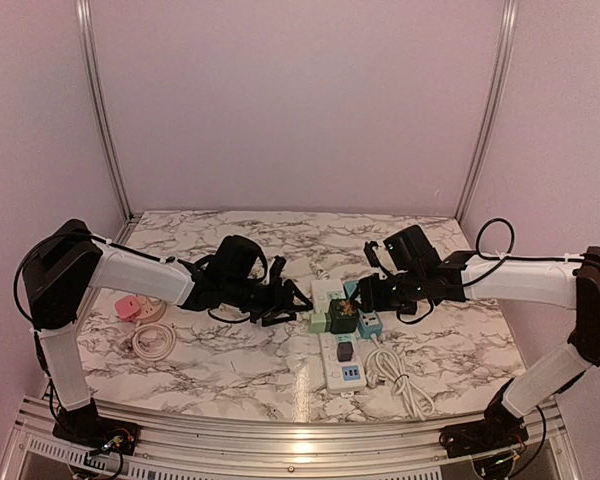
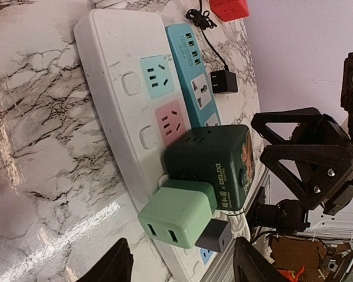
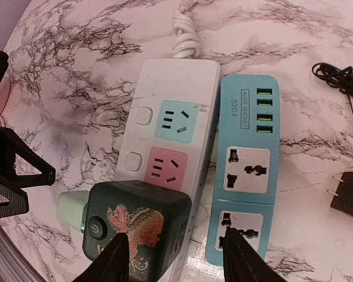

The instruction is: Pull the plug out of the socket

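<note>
A dark green cube plug with a dragon print sits plugged into the white power strip; it also shows in the right wrist view and the left wrist view. A light green adapter and a small black plug sit beside the cube. My left gripper is open, its fingers either side of the light green adapter and short of it. My right gripper is open just above the cube, one finger over the cube, the other over the blue strip.
The blue strip lies against the white one. A black charger with its thin cable lies to the right. A coiled white cable lies front right. A pink object and white cord lie at the left.
</note>
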Tool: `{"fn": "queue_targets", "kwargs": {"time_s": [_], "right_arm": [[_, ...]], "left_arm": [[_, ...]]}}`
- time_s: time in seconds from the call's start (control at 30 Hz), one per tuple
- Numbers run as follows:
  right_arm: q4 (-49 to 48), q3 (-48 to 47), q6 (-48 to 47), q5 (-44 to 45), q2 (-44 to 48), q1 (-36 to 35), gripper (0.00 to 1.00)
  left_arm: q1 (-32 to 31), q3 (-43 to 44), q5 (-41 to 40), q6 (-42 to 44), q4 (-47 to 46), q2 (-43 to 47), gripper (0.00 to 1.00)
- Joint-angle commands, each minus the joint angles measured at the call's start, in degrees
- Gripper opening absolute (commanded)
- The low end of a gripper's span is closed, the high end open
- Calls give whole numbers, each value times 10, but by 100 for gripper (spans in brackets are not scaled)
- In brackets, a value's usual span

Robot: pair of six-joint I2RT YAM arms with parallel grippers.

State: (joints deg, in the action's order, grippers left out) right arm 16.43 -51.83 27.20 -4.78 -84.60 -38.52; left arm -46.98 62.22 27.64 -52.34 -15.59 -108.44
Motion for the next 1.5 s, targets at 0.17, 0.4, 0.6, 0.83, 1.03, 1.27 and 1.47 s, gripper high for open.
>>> {"fn": "queue_targets", "kwargs": {"time_s": [0.17, 0.4, 0.6, 0.83, 1.03, 1.27, 1.47], "right_arm": [[26, -30, -63, 27, 7, -21, 59], [87, -63, -111, 64, 4, -22, 65], [80, -59, -186, 65, 26, -34, 75], [88, -60, -166, 129, 5, -31, 69], [90, -35, -144, 100, 24, -30, 57], [138, -25, -54, 73, 50, -79, 54], [191, -35, 87, 122, 33, -167, 53]], "left_arm": [[-1, 4, 2, 28, 27, -6, 63], [1, 55, -23, 70, 96, -19, 63], [12, 125, -23, 88, 132, -58, 61], [14, 235, -49, 121, 216, -121, 49], [13, 288, -49, 121, 228, -157, 28], [11, 333, -46, 119, 234, -192, 19], [5, 339, -47, 116, 226, -204, 17]]}}
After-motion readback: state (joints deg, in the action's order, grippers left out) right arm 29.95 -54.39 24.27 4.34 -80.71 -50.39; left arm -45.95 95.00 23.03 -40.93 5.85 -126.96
